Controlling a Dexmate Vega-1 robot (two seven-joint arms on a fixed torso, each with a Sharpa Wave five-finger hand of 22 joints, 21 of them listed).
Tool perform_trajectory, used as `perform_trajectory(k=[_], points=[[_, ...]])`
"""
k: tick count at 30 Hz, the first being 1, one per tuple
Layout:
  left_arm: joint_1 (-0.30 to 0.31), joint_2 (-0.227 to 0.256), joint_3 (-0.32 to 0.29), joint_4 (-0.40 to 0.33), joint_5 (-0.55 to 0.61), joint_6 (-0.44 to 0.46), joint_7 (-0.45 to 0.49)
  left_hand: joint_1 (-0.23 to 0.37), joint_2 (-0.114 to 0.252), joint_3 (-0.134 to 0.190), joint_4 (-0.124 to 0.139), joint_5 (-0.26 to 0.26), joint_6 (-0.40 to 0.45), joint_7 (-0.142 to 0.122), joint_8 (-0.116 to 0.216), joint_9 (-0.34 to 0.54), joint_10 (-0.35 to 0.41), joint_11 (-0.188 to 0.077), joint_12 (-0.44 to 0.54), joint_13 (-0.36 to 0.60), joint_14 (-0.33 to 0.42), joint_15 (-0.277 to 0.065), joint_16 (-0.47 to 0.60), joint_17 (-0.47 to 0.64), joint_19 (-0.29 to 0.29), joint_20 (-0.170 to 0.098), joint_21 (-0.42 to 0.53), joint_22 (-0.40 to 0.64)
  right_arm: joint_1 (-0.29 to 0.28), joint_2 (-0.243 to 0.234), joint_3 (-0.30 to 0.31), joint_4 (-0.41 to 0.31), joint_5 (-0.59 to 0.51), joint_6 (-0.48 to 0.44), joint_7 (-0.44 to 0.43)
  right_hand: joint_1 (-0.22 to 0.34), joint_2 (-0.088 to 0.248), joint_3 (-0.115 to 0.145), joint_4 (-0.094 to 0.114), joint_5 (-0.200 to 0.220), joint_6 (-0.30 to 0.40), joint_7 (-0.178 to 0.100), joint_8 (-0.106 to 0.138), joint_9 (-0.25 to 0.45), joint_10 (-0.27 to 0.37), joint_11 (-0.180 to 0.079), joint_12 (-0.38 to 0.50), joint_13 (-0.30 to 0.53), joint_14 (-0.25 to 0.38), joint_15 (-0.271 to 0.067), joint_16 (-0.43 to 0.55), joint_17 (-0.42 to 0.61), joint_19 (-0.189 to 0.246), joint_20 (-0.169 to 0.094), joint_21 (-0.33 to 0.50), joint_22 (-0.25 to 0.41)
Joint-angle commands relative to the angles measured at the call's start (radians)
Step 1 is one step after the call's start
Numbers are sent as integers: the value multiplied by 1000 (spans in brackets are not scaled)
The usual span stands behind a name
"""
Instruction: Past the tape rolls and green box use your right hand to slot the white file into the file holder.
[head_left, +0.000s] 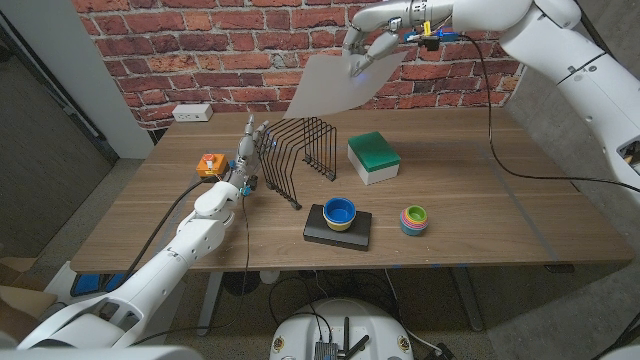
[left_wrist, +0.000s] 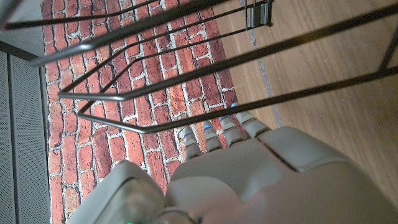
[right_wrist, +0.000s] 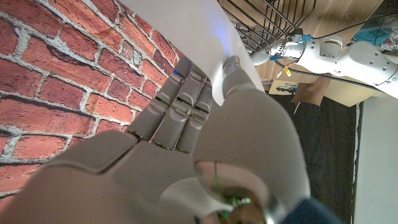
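A: Nearest us, low in the centre of the frame, we see a blue bowl (head_left: 340, 211) on a black box (head_left: 338, 227), with stacked coloured rings (head_left: 414, 219) to its right. Why is our left hand (head_left: 248, 152) left of the middle?

B: We judge it braces the wire file holder (head_left: 302, 153); its fingers (left_wrist: 219, 128) reach up beside the wires, but whether they clasp one we cannot tell.

A: And the white file (head_left: 337, 83)?

B: At upper centre, above the holder, pinched by our right hand (head_left: 375, 48) between thumb and fingers, hanging tilted towards the slots.

A: The surroundings?

B: A wooden table (head_left: 480, 190) carries the green box (head_left: 373, 157); a brick wall (head_left: 200, 50) stands behind, with an outlet strip (head_left: 192, 113).
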Motion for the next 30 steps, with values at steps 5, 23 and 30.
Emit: perform_trajectory(k=[5,23,30], points=[[-1,-3,2,4,2,-4,0,-1,7,1,5,6,-2,-9,6,5,-2,-7,7,5,5,-5,6,2,8,1,7,5,57,47,-36,45,42,39,79,9,10,-1,-1,7,11,2,-5,2,62,-52,-8,7,-4,-45,-6,2,-14,-114,18,-1],[-2,-1,0,2,0,0,0,0,7,1,5,6,-2,-9,6,5,-1,-9,7,5,6,-4,6,2,8,1,7,5,118,107,-80,101,40,50,122,8,10,-3,-2,7,18,2,-12,3,64,-52,-18,11,-7,-45,-9,-2,-26,-113,39,-5],[-2,-1,0,2,0,0,0,-1,7,0,5,6,-1,-9,6,5,-1,-9,7,5,5,-5,6,2,8,2,7,5,138,128,-95,132,38,62,126,7,11,-3,-1,7,19,2,-16,3,67,-52,-18,16,-9,-45,-8,-1,-31,-113,47,-5]])
